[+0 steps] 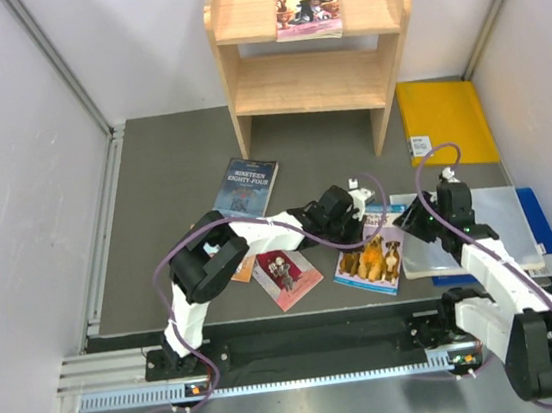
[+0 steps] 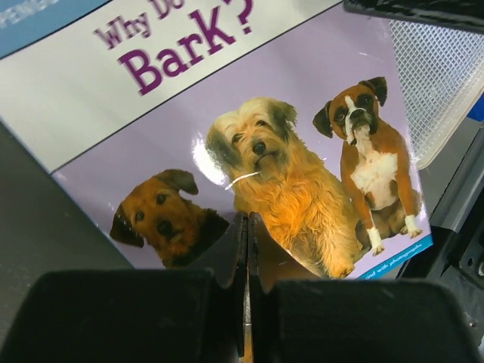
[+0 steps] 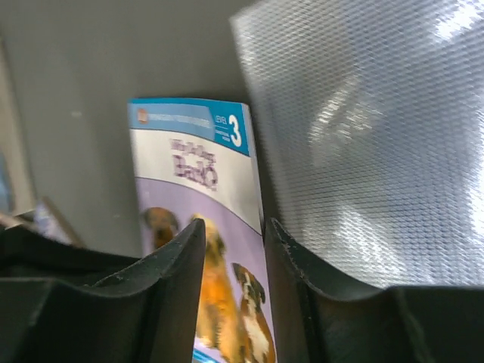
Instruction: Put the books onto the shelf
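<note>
1. The dog book [image 2: 249, 151]: glossy, smooth paper cover with a white glare spot.
2. The plastic sheet [image 3: 363, 136], just right of the dog book — clear, shiny, finely dimpled.
3. The shelf [image 1: 311, 83], beyond the dog book — pale bare wood, matt.
4. The table [image 1: 172, 179] under the dog book: dark grey, matt.

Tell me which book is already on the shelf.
The pink-covered book, lying flat on the top tier of the shelf; the rest lie on the grey mat.

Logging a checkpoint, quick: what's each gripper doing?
Left gripper: shut, empty, over the dog book.
Right gripper: open, that book's edge showing between its jaws.
</note>
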